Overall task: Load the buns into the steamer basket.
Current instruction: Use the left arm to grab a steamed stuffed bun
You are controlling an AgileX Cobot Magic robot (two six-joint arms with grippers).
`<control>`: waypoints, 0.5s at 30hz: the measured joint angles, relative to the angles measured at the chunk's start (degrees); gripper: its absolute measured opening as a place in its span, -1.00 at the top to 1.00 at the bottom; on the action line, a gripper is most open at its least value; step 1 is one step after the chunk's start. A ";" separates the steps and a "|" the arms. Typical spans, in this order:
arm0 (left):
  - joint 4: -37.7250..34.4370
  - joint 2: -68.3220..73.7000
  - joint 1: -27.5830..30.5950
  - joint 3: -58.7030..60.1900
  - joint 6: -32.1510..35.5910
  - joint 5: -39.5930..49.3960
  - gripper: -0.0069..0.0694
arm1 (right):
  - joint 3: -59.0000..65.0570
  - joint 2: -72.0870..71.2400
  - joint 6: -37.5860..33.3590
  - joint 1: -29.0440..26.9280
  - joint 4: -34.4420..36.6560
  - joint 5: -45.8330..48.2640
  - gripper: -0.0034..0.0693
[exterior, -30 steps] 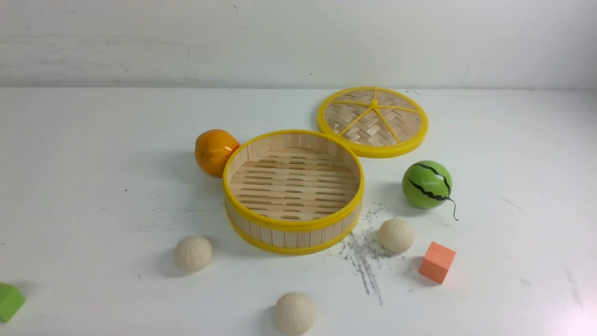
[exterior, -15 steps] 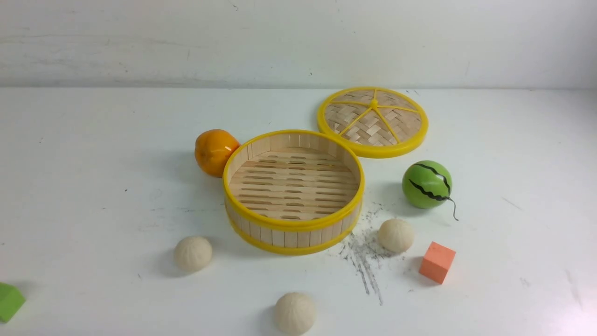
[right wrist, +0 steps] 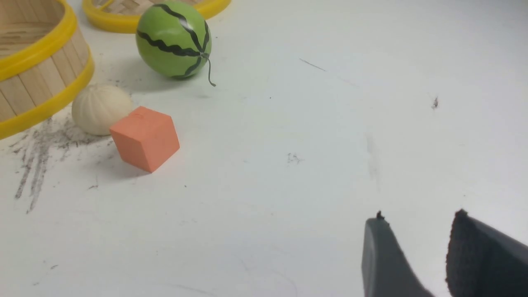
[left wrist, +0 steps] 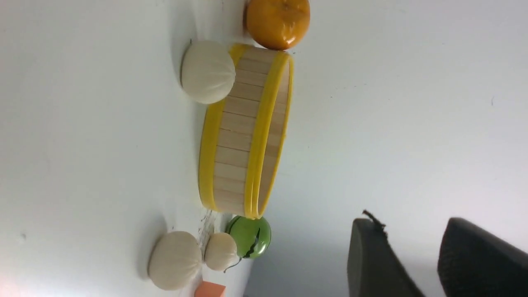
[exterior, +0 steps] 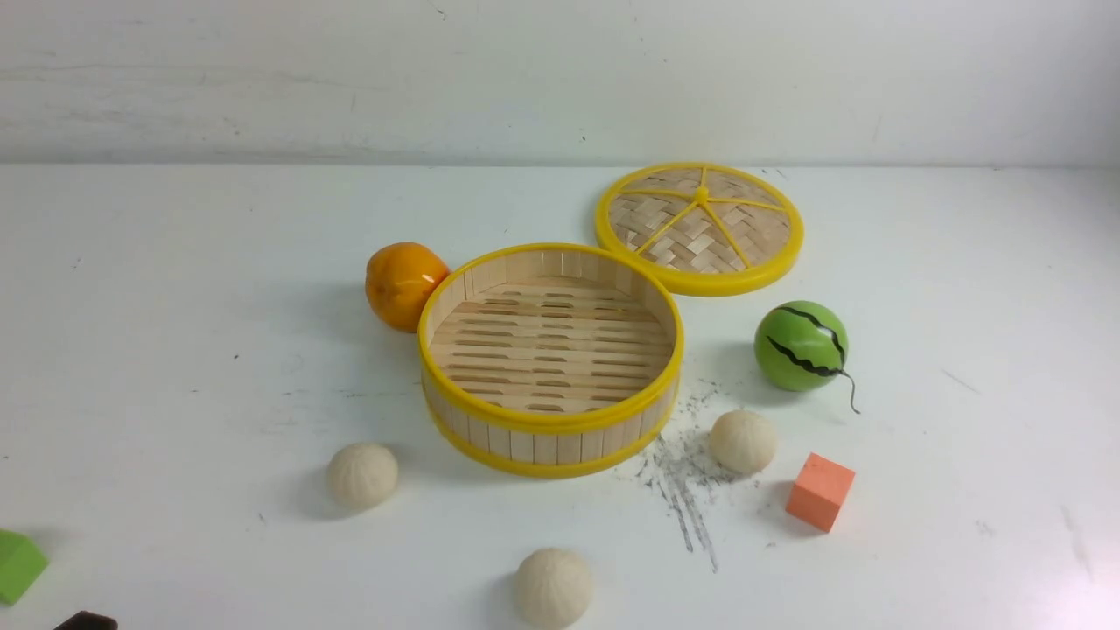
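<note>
The steamer basket [exterior: 549, 422] stands empty at the table's middle. Three cream buns lie in front of it: one at the left [exterior: 362, 475], one nearest me [exterior: 553, 586], one at the right [exterior: 742, 441]. My left gripper [left wrist: 408, 222] is open and empty, well back from the basket [left wrist: 243, 132]; only a dark tip [exterior: 85, 622] shows at the front view's bottom left edge. My right gripper [right wrist: 418, 216] is open and empty over bare table, well away from the right bun [right wrist: 101, 108]. It does not show in the front view.
An orange fruit [exterior: 402, 284] touches the basket's far left side. The woven lid [exterior: 698, 227] lies behind the basket at the right. A green striped melon ball [exterior: 801, 346] and an orange cube [exterior: 819, 491] flank the right bun. A green block [exterior: 17, 564] lies at the near left.
A dark tip of my left gripper has come into the front view at the bottom left edge. The objects have not moved.
</note>
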 joint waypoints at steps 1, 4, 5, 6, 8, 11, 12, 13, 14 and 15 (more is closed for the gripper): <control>-0.10 0.00 0.00 -0.23 1.73 0.70 0.19 | 0.00 0.00 0.00 0.00 0.00 0.00 0.25; -0.10 0.00 0.00 -4.51 13.11 4.55 0.19 | 0.00 0.00 0.00 0.00 0.00 0.00 0.25; 0.02 0.00 0.00 -7.17 18.61 5.78 0.19 | 0.00 0.00 0.00 0.00 0.00 0.00 0.25; 0.44 0.00 0.00 -10.19 23.88 6.91 0.19 | 0.00 0.00 0.00 0.00 0.00 0.00 0.25; 2.89 1.23 0.00 -16.92 32.01 9.29 0.23 | 0.00 0.00 0.00 0.00 0.00 0.00 0.25; 11.64 7.86 0.00 -27.32 37.04 15.56 0.41 | 0.00 0.00 0.00 0.00 0.00 0.00 0.25; 15.92 11.45 0.00 -31.11 37.76 18.87 0.52 | 0.00 0.00 0.00 0.00 0.00 0.00 0.25; 19.49 15.26 0.00 -34.10 38.10 21.89 0.61 | 0.00 0.00 0.00 0.00 0.00 0.00 0.25; 23.02 17.64 0.00 -37.01 38.22 25.04 0.68 | 0.00 0.00 0.00 0.00 0.00 0.00 0.25; 28.13 23.20 0.00 -41.19 38.50 29.98 0.83 | 0.00 0.00 0.00 0.00 0.00 0.00 0.25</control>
